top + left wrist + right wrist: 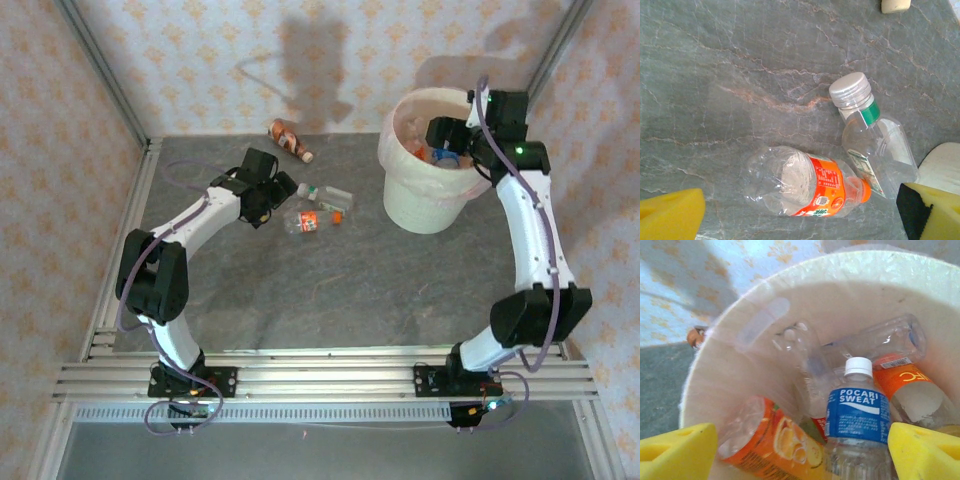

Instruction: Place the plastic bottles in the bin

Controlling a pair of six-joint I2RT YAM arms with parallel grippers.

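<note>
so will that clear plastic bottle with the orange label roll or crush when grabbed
The clear orange-labelled plastic bottle looks empty, so probably light. It lies on its round side, so a nudge may roll it. Its creased walls would likely dent.

A blue-labelled bottle [858, 415] reads POCARI SWEAT.

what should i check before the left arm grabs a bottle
1. Left pincer open: ok.
2. Orange-label bottle lined up under it: ok.
3. Green-label bottle apart from that one: not ok, it meets the orange cap.
4. Right pincer open over the bin: ok.
5. Pocari bottle free of the right pincer: cannot tell.
6. All bottles binned: not ok, a brown bottle lies by the far wall.
</note>
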